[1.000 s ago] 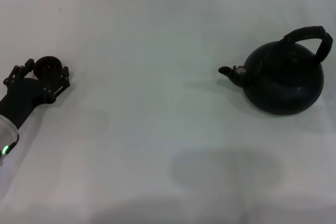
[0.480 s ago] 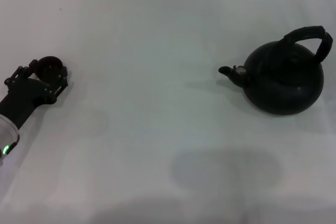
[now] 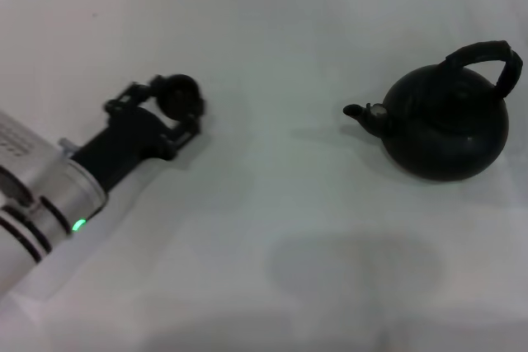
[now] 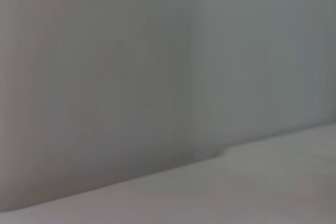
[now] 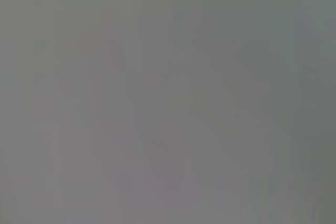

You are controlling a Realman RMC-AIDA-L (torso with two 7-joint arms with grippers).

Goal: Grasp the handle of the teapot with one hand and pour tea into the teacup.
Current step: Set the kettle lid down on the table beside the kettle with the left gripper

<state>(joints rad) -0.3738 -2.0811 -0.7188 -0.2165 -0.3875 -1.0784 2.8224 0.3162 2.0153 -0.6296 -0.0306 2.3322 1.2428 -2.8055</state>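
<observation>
Left claw (image 3: 175, 111) grips the teacup (image 3: 180, 95) above the tabletop (image 3: 264, 228). Teapot (image 3: 450, 125) stands well to its right, spout toward the claw, handle (image 3: 487, 59) untouched.

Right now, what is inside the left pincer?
The small dark teacup sits between the fingers of the left pincer, well left of the teapot. The cup's inside is too dark to see, and the pincer hides its lower side.

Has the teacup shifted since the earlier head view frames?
Yes. The teacup, held in the left gripper, has travelled right toward the teapot, which sits unmoved.
</observation>
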